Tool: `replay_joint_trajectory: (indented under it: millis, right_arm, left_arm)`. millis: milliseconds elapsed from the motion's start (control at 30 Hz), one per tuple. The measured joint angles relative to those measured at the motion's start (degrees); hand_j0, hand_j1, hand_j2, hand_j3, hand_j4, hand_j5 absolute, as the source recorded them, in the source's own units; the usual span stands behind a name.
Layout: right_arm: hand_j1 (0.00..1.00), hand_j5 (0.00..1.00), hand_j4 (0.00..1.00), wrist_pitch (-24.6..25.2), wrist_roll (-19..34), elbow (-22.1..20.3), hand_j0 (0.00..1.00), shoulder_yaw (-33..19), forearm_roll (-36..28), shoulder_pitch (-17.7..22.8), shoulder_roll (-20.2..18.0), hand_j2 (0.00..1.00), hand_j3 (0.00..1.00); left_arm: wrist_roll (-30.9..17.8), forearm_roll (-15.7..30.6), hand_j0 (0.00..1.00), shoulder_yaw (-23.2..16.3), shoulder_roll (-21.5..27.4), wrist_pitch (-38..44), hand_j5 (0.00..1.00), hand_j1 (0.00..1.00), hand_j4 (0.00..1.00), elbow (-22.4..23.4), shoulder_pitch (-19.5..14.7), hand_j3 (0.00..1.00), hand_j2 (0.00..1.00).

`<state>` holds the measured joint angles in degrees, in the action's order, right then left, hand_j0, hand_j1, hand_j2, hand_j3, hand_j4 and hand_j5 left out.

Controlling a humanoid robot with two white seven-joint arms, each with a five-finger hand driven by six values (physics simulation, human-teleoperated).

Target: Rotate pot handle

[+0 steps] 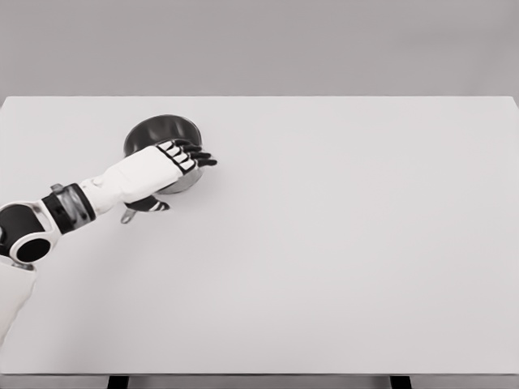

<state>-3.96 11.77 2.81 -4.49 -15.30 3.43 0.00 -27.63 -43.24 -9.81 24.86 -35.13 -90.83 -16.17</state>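
Note:
A silver metal pot (160, 132) stands on the white table (324, 243) at the back left. Its handle runs toward the lower left under my hand, and only the handle's grey tip (127, 216) shows below my wrist. My left hand (174, 174) lies over the pot's near side and the handle. The fingers (193, 154) stretch out almost straight across the pot's front rim. The thumb (150, 205) sits below, close beside the handle. I see no closed grasp on the handle. The right arm is out of view.
The table's left edge lies close to my left forearm (73, 207). A grey wall rises behind the table's far edge. No other objects are visible.

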Motion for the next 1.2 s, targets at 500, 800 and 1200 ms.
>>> replay_joint_trajectory:
  millis: [500,800,1200]
  right_arm:
    - [1.0,1.0,1.0,0.0,0.0,0.0,1.0,0.0,0.0,0.0,0.0,1.0,1.0]
    - [1.0,1.0,1.0,0.0,-0.01,0.0,1.0,0.0,0.0,0.0,0.0,1.0,1.0]
    - [1.0,1.0,1.0,0.0,0.0,0.0,1.0,0.0,0.0,0.0,0.0,1.0,1.0]
  left_arm:
    - [0.0,0.0,1.0,2.64,0.51,0.0,1.0,1.0,1.0,0.29,0.35,1.0,1.0]
    - [0.0,-0.05,1.0,3.37,1.89,0.0,1.0,1.0,1.0,0.61,0.7,1.0,1.0]
    - [0.0,-0.09,1.0,4.11,3.14,0.0,1.0,1.0,1.0,1.38,0.44,1.0,1.0]
